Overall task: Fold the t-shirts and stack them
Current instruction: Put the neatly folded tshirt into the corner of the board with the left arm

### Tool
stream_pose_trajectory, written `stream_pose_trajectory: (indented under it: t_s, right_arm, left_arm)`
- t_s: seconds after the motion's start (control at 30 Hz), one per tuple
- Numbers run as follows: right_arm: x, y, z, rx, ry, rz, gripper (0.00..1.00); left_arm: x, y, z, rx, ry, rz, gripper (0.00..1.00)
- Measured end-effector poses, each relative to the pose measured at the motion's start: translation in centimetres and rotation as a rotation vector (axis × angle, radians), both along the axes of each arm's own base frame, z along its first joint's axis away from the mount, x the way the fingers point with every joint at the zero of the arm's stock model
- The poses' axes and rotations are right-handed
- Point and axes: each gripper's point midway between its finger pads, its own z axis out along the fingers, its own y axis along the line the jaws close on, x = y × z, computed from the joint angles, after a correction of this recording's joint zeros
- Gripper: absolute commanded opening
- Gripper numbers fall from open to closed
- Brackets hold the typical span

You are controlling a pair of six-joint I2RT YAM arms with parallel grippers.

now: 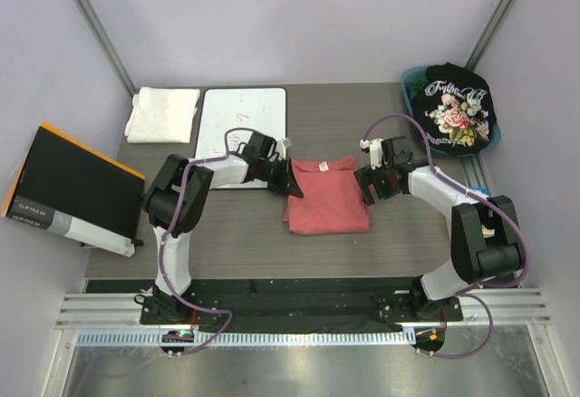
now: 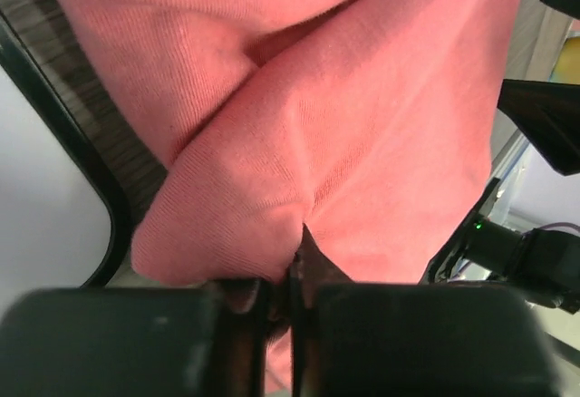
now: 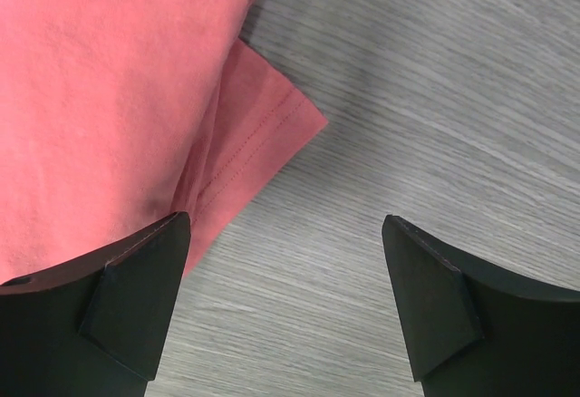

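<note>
Right now the salmon-red t-shirt (image 1: 328,199) is lying partly folded mid-table. The left gripper (image 1: 288,179) is pinching its left edge, jaws nearly closed on the cloth. The right gripper (image 1: 372,184) is hovering at the right sleeve, jaws spread wide, gripping nothing. Farther back, the white folded t-shirt (image 1: 163,113) is lying far left beside the whiteboard (image 1: 243,121), and the black floral t-shirt (image 1: 458,107) is sitting far right in a teal bin (image 1: 412,84).

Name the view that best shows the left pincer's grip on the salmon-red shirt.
Left wrist: the left pincer is shut on a pinched fold of the salmon-red shirt, close up. Top external shows it only at the shirt's left edge, contact hidden. Right wrist shows just a sleeve hem, no left pincer.
</note>
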Motion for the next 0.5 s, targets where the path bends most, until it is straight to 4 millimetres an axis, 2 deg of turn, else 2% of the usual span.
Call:
stream_pose_trajectory:
  t_s: [0.23,0.33,0.4,0.5]
  right_arm:
    - [0.4,-0.2,0.2,-0.014,-0.014,-0.008,0.92]
    - [0.6,-0.4,0.4,-0.023,-0.022,-0.010,0.92]
    - [1.0,-0.5,0.8,-0.027,-0.034,-0.009,0.91]
    - [1.6,-0.9,1.5,-0.045,-0.062,-0.013,0.92]
  left_arm:
    - [0.1,-0.7,0.1,-0.022,0.005,0.001,0.00]
    - [0.6,-1.0,0.7,-0.006,-0.004,-0.008,0.00]
    - [1.5,-1.1,1.8,0.014,-0.030,-0.018,0.00]
    - [3.8,-1.4,4.7,0.032,-0.125,-0.043,0.00]
